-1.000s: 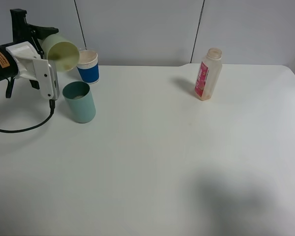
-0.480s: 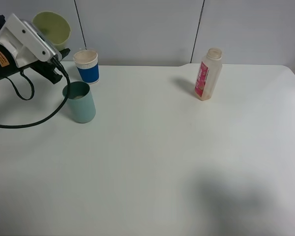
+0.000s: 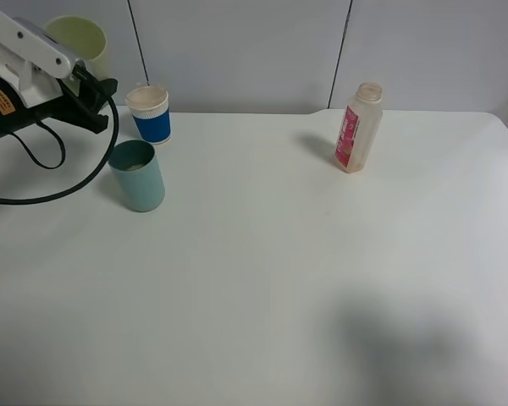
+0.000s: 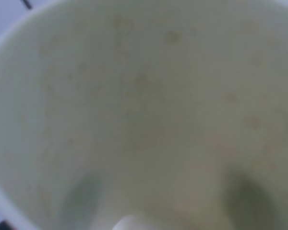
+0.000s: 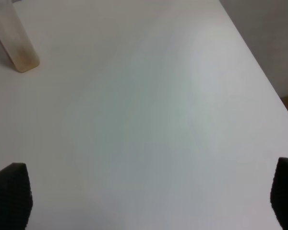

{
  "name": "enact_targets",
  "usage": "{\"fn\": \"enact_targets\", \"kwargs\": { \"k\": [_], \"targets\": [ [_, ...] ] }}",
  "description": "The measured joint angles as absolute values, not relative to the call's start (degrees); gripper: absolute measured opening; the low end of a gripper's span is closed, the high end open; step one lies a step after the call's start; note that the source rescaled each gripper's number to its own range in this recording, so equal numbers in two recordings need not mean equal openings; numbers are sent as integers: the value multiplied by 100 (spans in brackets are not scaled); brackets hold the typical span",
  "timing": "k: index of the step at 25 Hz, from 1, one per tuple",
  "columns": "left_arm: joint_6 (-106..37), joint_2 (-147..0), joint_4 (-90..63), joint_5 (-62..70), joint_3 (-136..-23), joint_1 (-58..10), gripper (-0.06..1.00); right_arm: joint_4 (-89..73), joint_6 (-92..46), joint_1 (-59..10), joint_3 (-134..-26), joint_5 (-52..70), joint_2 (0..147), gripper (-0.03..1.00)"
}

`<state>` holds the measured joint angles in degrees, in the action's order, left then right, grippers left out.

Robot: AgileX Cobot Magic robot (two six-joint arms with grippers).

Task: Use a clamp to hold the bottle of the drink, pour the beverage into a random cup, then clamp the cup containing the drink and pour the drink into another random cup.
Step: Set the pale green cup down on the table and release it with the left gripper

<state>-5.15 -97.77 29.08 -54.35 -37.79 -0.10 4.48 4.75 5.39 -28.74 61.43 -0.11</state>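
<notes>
since a second ago the left clamp (image 3: 85, 72) has swung the pale yellow-green tumbler (image 3: 80, 42) up from its tipped pose over the teal tumbler (image 3: 138, 175) to near upright, higher and further back; nothing else has shifted.

exterior high: three cups in all, one bottle, one arm. the yellow-green tumbler sits clamped in the left clamp at the far left, above the table (image 3: 279, 271), its lower half hidden behind the white jaw block. the teal tumbler stands on the table just below and right of it, with a little pale beverage (image 3: 134, 166) at its bottom. the blue cup with white rim (image 3: 151, 114) stands just behind the teal one. the bottle of the drink (image 3: 357, 127) stands well apart, far right of centre, uncapped. the arm is cut off by the left edge.

left wrist: the yellow-green tumbler (image 4: 144, 115) fills the view, blurred, with faint tan spots inside; the jaws cannot be made out.

right wrist: the right clamp (image 5: 149, 201) shows only two dark fingertips (image 5: 9, 194) at the corners, spread wide, holding nothing, over bare table (image 5: 158, 96). the bottle's upper part is cut off at the edge.
</notes>
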Motion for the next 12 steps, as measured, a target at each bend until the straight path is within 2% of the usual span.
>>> {"fn": "enact_targets", "kwargs": {
  "k": [12],
  "targets": [
    [-496, -9777, 2258, -4728, -3779, 43, 1, 448, 475, 539, -2874, 6143, -11, 99]
  ]
}}
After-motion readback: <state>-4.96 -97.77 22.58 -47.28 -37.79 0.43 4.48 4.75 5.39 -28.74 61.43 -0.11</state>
